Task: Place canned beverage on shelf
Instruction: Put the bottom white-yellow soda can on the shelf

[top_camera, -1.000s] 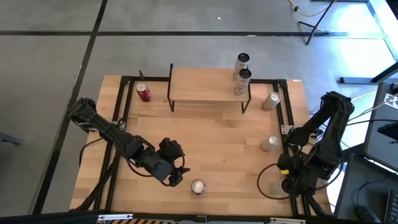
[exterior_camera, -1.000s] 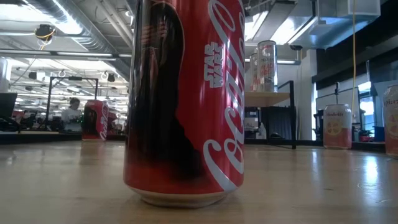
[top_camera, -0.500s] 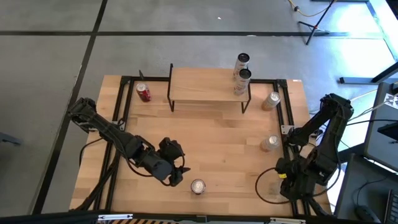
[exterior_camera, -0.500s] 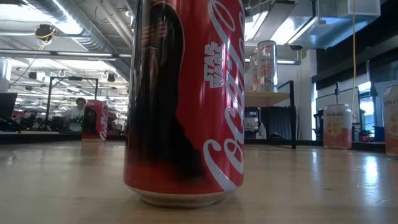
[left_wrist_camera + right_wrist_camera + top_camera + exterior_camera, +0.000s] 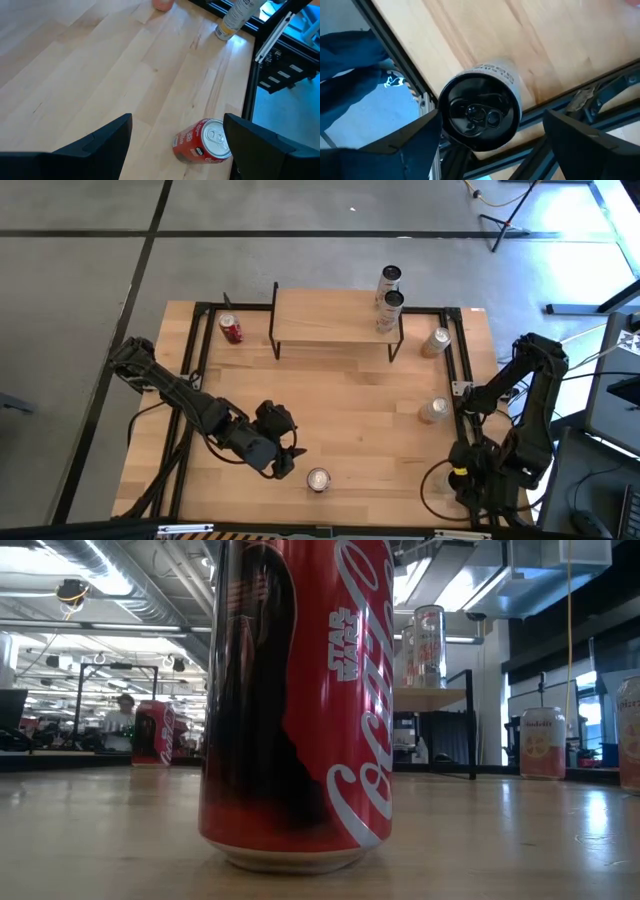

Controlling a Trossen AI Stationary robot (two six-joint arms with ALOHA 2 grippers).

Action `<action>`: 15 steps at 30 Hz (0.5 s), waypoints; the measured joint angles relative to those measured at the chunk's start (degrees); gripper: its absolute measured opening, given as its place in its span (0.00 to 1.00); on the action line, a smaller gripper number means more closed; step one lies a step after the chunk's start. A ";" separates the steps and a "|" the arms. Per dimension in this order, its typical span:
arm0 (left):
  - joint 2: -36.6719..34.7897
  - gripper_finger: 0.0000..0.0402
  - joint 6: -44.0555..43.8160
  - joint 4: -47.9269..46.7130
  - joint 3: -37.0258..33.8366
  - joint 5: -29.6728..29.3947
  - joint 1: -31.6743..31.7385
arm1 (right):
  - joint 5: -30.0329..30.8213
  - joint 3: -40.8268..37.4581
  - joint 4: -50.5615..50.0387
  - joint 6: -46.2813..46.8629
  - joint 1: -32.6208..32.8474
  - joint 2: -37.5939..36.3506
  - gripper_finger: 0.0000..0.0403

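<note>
Bench-side: two cans (image 5: 388, 300) top the shelf (image 5: 330, 318); left claw (image 5: 287, 460) gapes empty beside the Coca-Cola can (image 5: 318, 480), unlifted.

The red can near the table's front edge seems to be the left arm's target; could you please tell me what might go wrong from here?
1. The red can stands ahead of the open left gripper, not between its jaws. An off-centre approach could tip it or push it off the nearby front edge.
2. Two cans already stand at the right end of the shelf. Setting the can down there could knock them over.
3. The right gripper sits at the table's front right corner near a black-topped can, and could bump it.
</note>
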 joint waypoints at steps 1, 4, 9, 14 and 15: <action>0.02 0.75 0.00 -0.02 0.00 0.00 0.00 | -0.02 0.00 -0.28 0.22 -0.03 0.00 0.83; 0.01 0.75 0.01 -0.01 0.00 0.01 0.12 | -0.32 -0.01 -1.80 0.44 -0.04 0.00 0.83; 0.00 0.75 0.00 0.00 0.00 0.02 0.13 | -1.03 -0.02 -2.14 0.46 -0.04 -0.62 0.83; 0.00 0.75 0.01 0.00 0.00 0.04 0.13 | -2.96 2.44 -1.79 0.48 -0.04 -1.42 0.83; 0.00 0.75 0.02 0.00 0.00 0.04 0.13 | -2.71 3.06 -1.59 0.48 -0.04 -1.42 0.83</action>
